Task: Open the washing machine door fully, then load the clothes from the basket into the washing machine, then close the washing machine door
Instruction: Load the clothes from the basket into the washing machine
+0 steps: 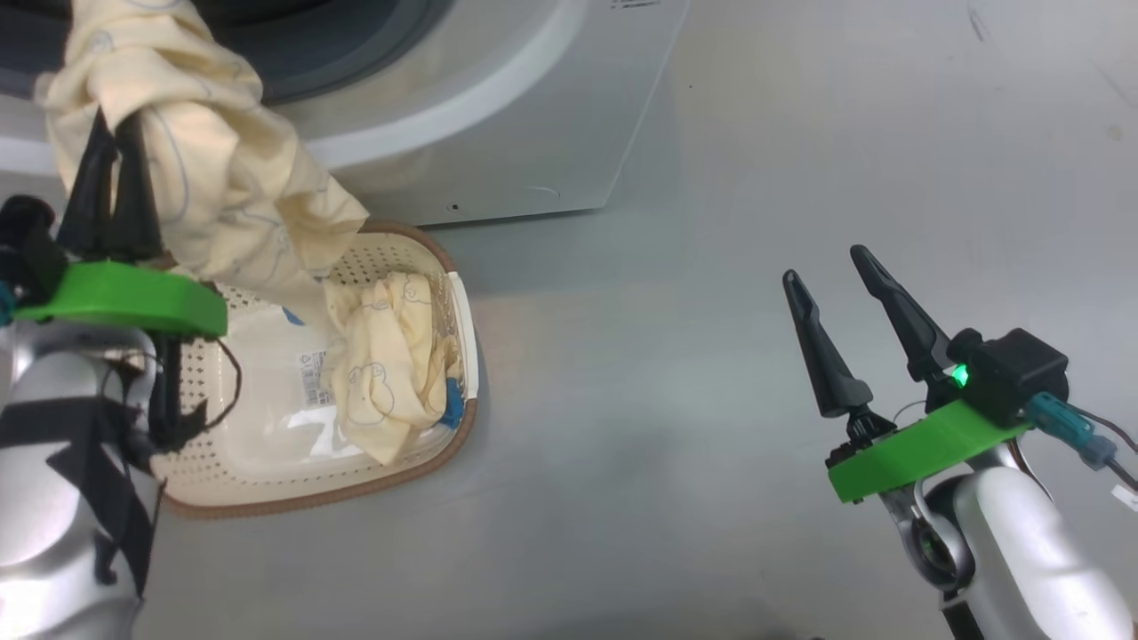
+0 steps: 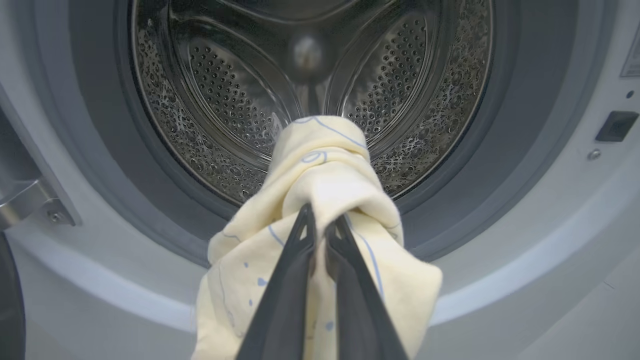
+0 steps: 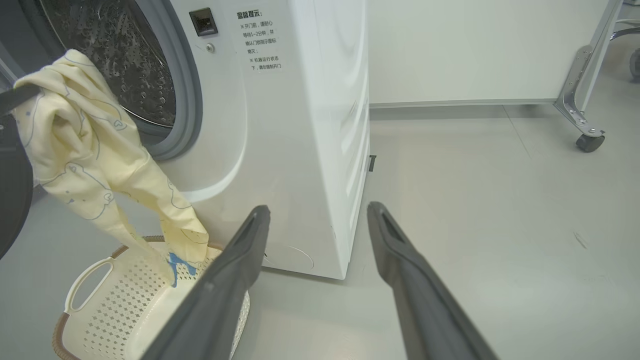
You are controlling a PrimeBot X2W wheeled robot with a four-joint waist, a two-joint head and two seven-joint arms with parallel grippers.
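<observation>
Left end effector (image 2: 324, 214) clamped on the clothes (image 2: 320, 160) – cloth bunched beyond its tips, before the washing machine (image 2: 565, 210) – right end effector (image 1: 825, 265) apart.

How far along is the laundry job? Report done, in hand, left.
Done: washing machine open, drum exposed. In hand: left tool shut on a yellow garment at the opening, its tail reaching the basket. Left: a second garment in the basket, then shutting the machine. Right tool open, idle.
</observation>
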